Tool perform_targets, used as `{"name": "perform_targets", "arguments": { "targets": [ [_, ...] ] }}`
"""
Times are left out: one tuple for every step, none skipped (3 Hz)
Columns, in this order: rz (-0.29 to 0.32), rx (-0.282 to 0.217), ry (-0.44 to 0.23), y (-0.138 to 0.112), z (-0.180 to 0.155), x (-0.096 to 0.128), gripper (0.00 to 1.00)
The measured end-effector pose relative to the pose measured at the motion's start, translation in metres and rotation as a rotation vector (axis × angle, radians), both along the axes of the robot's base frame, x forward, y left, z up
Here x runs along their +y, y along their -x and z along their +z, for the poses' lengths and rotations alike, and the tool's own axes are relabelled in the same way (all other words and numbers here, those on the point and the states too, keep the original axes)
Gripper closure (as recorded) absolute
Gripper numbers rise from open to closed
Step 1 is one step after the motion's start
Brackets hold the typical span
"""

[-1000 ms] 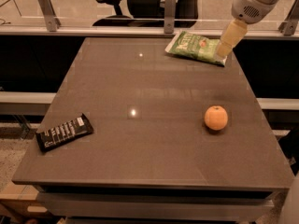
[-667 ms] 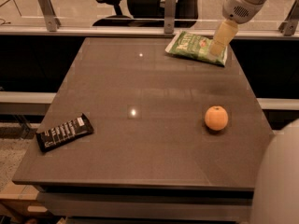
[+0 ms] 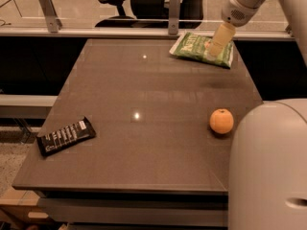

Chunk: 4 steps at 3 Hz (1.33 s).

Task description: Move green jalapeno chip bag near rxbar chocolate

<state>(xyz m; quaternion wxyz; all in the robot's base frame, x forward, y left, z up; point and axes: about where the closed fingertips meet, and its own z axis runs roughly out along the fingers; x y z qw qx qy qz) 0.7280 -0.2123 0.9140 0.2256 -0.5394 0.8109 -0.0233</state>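
Note:
The green jalapeno chip bag [image 3: 200, 49] lies flat at the table's far right corner, white lettering facing up. My gripper [image 3: 219, 41] reaches down from the upper right and sits over the bag's right half, its pale yellowish fingers well above the bag. The rxbar chocolate [image 3: 65, 135], a black bar with white text, rests near the front left edge of the table, far from the bag.
An orange [image 3: 221, 120] sits on the right side of the brown table [image 3: 144, 90]. My arm's large pale body [image 3: 268, 166] fills the lower right corner. Behind the table runs a rail with metal posts [image 3: 48, 4] and an office chair [image 3: 139, 1].
The gripper has moved left and slightly down over the chip bag. The arm's pale body has swung into the lower right of the view. Bag, bar and orange have stayed put.

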Motion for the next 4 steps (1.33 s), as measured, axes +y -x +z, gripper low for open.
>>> {"name": "perform_targets", "arguments": {
  "targets": [
    [-0.036,-0.013,0.011,-0.017,-0.006,0.001,0.0],
    [-0.052,-0.01,0.026,-0.027,-0.012,0.004,0.0],
    [-0.059,0.029,0.058,-0.035,-0.029,0.005,0.0],
    [-0.053,0.071,0.08,-0.041,-0.048,0.009,0.0]
  ]
}}
